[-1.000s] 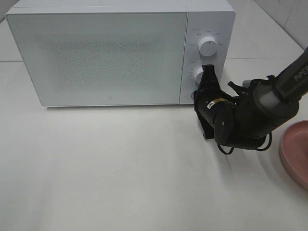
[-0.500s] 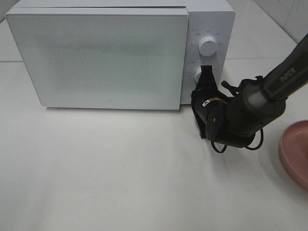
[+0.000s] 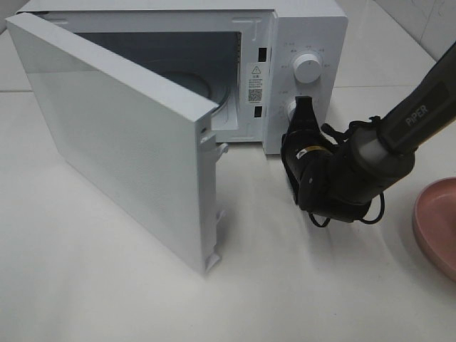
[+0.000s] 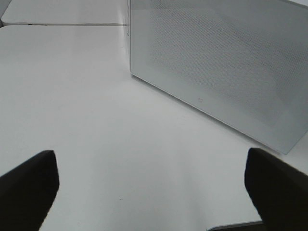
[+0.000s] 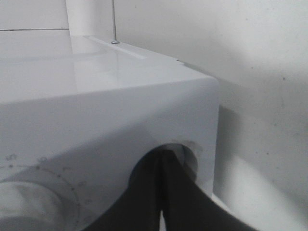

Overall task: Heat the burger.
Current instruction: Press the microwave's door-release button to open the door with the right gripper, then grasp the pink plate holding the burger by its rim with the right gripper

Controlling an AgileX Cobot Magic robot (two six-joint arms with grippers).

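Microwave door (image 3: 121, 142) stands open as the right tool (image 3: 305, 108), tips pinched together, sits in a control-panel recess (image 5: 185, 154); the left tool (image 4: 153, 185) hovers spread wide over the tabletop (image 4: 96, 120). Burger unseen; backing straight out should spare the lower dial (image 3: 291, 109).

The right arm (image 3: 410, 117) is matte black, with white "PIPER" lettering along its forearm link and a pale grey collar (image 3: 373, 147) below it. Its rounded wrist housing (image 3: 324, 178) carries a small yellow-and-white sticker (image 3: 311, 151), and thin black cables (image 3: 380, 205) loop beside it. The right claw (image 3: 305, 107) tapers to narrow black fingers (image 5: 144, 192). The left claw (image 4: 149, 155) shows only as two dark, blunt blocks.
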